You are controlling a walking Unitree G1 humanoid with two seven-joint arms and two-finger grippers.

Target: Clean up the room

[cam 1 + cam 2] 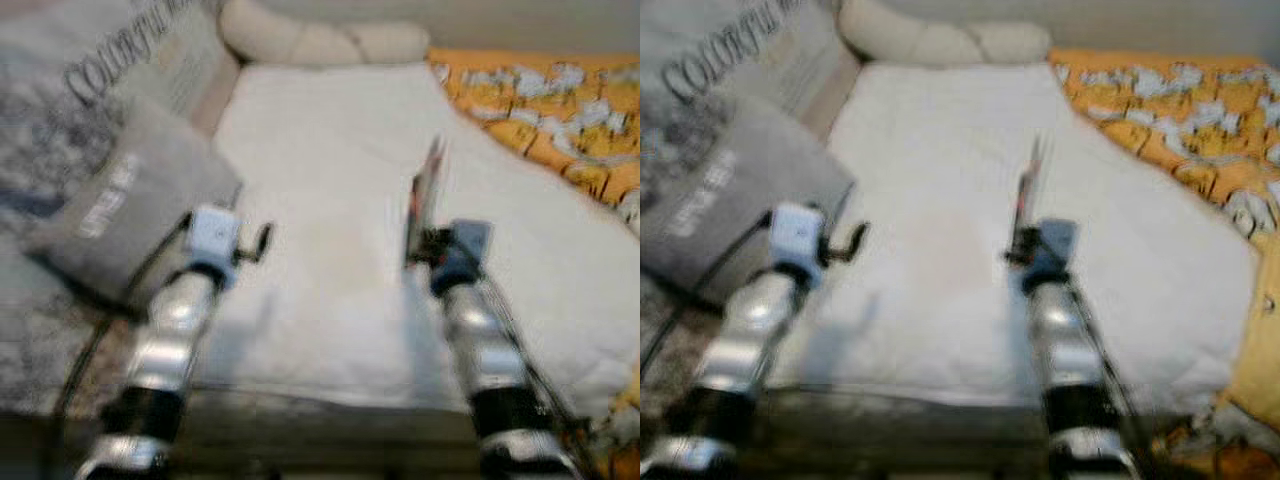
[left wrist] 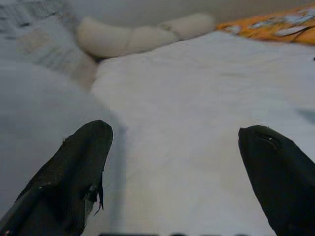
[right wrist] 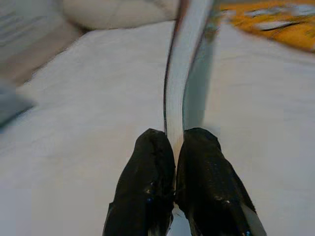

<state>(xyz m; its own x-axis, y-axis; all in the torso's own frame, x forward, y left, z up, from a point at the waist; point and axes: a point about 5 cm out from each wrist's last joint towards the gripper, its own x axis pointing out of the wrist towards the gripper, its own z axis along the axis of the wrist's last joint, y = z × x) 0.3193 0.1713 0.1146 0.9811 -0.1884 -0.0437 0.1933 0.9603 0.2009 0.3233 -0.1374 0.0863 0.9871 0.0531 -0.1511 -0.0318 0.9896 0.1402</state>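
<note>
Right gripper (image 3: pixel 174 147) is clenched on a thin, flat book (image 3: pixel 184 64), its two black fingers (image 3: pixel 147 191) pinching the lower edge so that the book stands on edge above the white blanket (image 1: pixel 330 180). From the wrist, the book shows a pale, slightly bowed edge with a dark cover line on one side; in the head views it is a narrow upright sliver with reddish and dark tones, too blurred to read. Left gripper (image 2: pixel 172 157) hangs released, fingers wide apart, over the same blanket near its left border. Just left of that arm lies a grey pillow (image 1: pixel 130 205) with pale lettering, resting on a grey printed cover. A cream bolster (image 1: pixel 320 40) lies along the blanket's far edge, and an orange patterned quilt (image 1: pixel 560 110) spreads to the right.
</note>
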